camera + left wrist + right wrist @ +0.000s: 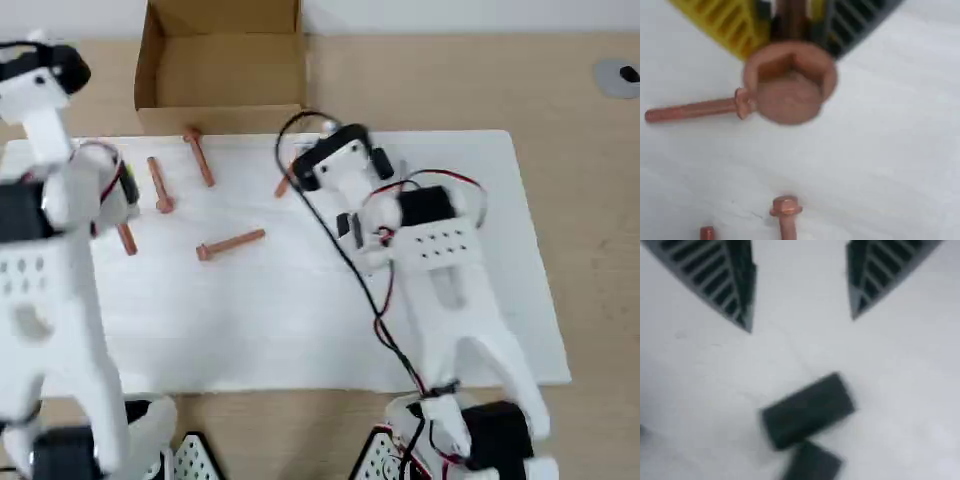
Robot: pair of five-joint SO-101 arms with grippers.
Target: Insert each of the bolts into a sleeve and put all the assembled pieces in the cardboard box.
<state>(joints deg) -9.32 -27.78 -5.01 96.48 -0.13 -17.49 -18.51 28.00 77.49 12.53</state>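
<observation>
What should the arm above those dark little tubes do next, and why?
Probably lower the right gripper onto the nearer sleeve and close. It stands open with nothing in it, the sleeve lies on the white mat just ahead, and the left gripper holds a bolt waiting for one.

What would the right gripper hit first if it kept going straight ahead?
Probably the nearer dark sleeve lying on the white sheet; the open right gripper aims down at it. Depth is unclear, so it might touch the sheet first.
</observation>
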